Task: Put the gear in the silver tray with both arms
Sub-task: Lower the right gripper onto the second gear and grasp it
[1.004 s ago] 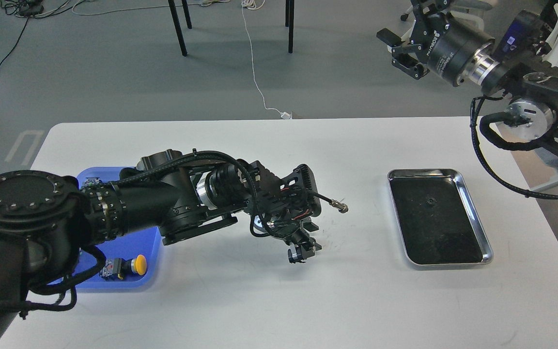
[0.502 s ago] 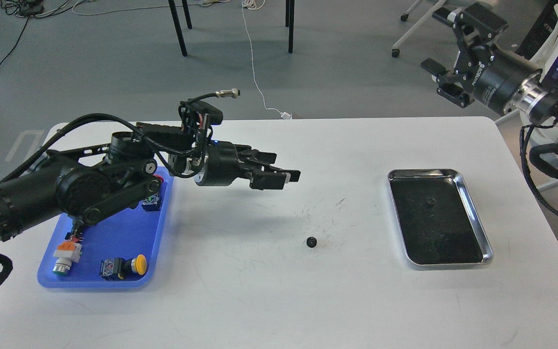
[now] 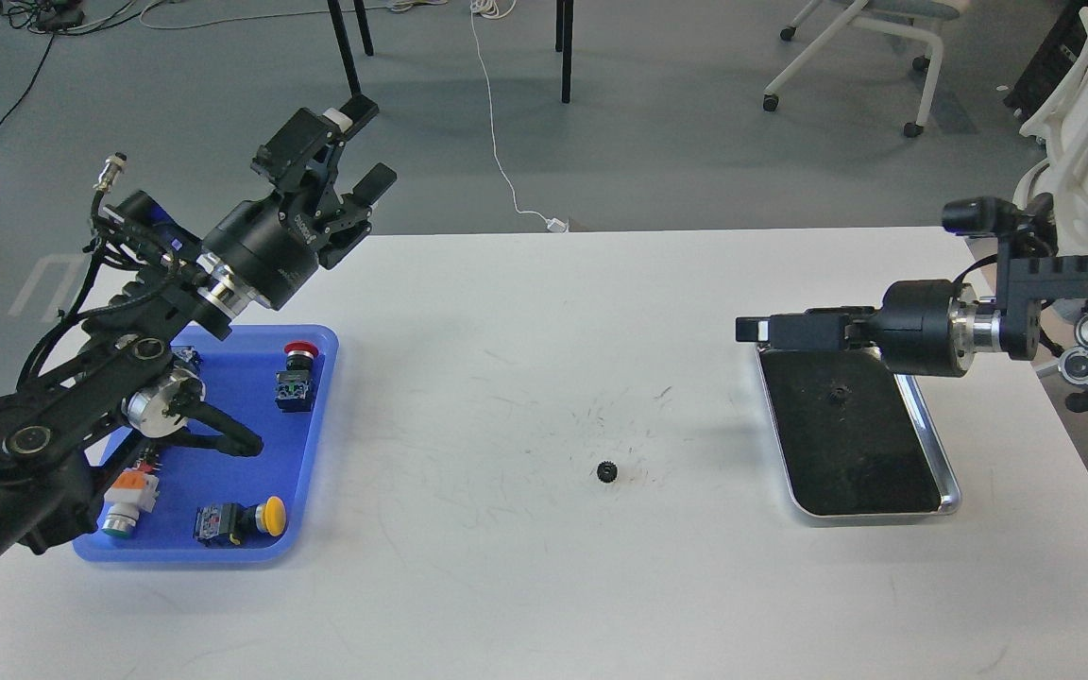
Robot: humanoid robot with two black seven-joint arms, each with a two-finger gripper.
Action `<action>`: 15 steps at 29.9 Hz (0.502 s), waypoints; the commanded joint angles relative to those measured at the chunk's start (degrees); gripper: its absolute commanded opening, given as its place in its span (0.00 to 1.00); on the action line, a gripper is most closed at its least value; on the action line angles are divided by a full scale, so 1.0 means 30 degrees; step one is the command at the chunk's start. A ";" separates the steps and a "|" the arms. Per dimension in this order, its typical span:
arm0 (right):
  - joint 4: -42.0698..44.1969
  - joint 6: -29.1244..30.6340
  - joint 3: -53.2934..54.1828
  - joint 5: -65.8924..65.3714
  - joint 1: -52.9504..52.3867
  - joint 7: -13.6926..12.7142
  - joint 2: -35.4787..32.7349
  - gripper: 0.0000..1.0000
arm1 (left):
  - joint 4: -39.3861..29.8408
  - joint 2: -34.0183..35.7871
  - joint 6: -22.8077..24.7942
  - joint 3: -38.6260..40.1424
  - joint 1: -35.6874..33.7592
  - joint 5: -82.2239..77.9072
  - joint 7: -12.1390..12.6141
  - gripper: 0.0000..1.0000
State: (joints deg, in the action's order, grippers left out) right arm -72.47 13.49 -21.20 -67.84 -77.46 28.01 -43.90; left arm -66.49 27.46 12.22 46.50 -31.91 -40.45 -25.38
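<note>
Near the middle of the white table [image 3: 525, 302], on a patch of dark scuff marks, a small black gear [image 3: 607, 470] lies by itself, touched by nothing. Well to its right sits the silver tray [image 3: 948, 472], rectangular with a raised shiny rim and a dark reflective bottom; a second small black gear [image 3: 835, 396] rests on that bottom, toward the tray's far end.

Above the tray's far edge, the right gripper [image 3: 754, 329] points leftward across the table, slanting down toward the tabletop. It is seen side-on and dark, so I cannot tell whether its fingers are parted or together. It holds nothing visible.

At the far left, the left gripper [image 3: 357, 142] is raised high beyond the table's back edge, fingers spread apart and empty, well away from the loose gear.

Under the left arm lies a blue plastic tray [image 3: 317, 453]. It holds a red-capped push button [image 3: 295, 376], a yellow-capped push button [image 3: 240, 521], and an orange-and-white switch with a green cap [image 3: 124, 503].
</note>
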 commanded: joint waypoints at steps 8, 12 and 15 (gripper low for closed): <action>0.1506 -0.0684 -0.7868 -0.1206 -0.4883 -0.0002 0.8621 0.97 | -0.0306 -0.0364 0.0086 0.1493 0.0616 0.2350 0.1489 0.98; 0.2649 -0.3170 -0.9979 -0.1118 -0.4766 -0.0002 1.1083 0.93 | -0.0540 -0.0511 0.0116 0.1522 0.0645 0.2321 0.1489 0.98; 0.3031 -0.4346 -1.0509 -0.0972 -0.4182 -0.0002 1.2140 0.90 | -0.0629 -0.0511 0.0116 0.1522 0.0616 0.2350 0.1489 0.98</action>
State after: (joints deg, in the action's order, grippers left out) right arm -64.67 4.14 -50.84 -71.18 -91.57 28.00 -10.92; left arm -68.13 25.97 12.56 51.04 -29.98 -33.40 -20.89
